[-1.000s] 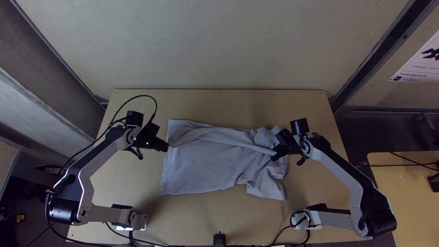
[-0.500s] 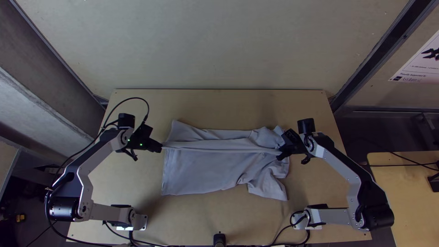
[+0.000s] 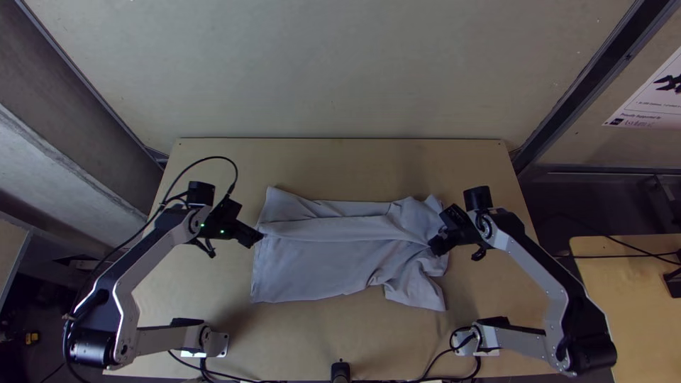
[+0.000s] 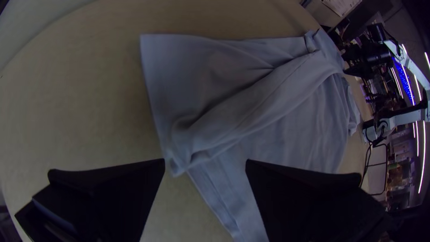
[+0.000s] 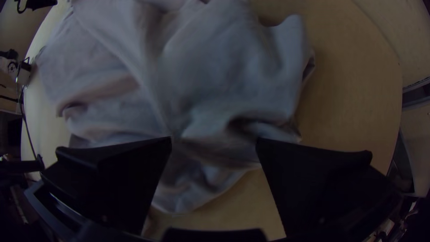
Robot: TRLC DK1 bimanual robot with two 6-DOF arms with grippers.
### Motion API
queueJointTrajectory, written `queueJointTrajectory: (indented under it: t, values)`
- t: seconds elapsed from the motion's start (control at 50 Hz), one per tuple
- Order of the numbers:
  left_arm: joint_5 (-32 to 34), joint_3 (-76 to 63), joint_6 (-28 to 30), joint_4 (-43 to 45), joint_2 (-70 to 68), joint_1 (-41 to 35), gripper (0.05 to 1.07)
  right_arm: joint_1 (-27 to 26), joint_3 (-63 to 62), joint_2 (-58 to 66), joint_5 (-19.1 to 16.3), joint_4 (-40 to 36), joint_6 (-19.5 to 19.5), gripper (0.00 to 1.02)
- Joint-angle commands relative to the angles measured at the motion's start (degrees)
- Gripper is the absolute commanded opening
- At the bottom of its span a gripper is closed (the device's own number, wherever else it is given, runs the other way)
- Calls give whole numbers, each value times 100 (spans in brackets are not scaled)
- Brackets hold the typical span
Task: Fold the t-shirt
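Observation:
A grey t-shirt [image 3: 319,262] lies across the middle of the table, its upper part turned over in a long loose band, its right end bunched and wrinkled. My left gripper [image 3: 258,235] is at the shirt's left edge. In the left wrist view the left gripper [image 4: 205,163] stands open, with the band's end on the shirt [image 4: 251,103] just beyond the fingertips. At the shirt's right end is my right gripper [image 3: 434,248]. The right wrist view shows the right gripper [image 5: 214,141] open over crumpled cloth [image 5: 224,80].
Bare wood of the table [image 3: 340,167] lies beyond the shirt, and more lies nearer the front. A small black device [image 3: 340,370] stands at the near edge. Black cables run along the front beside both arm bases.
The cloth band was pulled taut between both grippers, and now it lies loose, let go. The left gripper went outward and has come back slightly right; the right gripper has shifted slightly right and nearer.

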Motion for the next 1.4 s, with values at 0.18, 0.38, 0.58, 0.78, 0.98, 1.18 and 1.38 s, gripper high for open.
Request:
queueJointTrajectory:
  t: [0.18,0.38,0.58,0.78,0.98,1.18,1.38]
  values:
    - [20,191,821,-1436,-899,-626,102,687,-90,-1112,43,-1022,22,97]
    - [11,217,1102,-1964,-1110,-1004,102,1399,-152,-1455,140,-1655,31,97]
    - [-68,86,1269,-2201,-1225,-1426,102,2120,-468,-1727,368,-2059,14,95]
    - [-340,-319,1322,-2280,-1392,-2235,102,2656,-653,-1718,527,-2226,14,95]
    - [-753,-582,1331,-2254,-1462,-2859,102,3227,-785,-1490,614,-2279,181,95]
    - [-1035,-846,1339,-2060,-1444,-3166,102,3561,-837,-1288,623,-2288,304,92]
    - [-1175,-1110,1357,-1849,-1427,-3289,102,3561,-969,-1068,773,-2226,304,92]
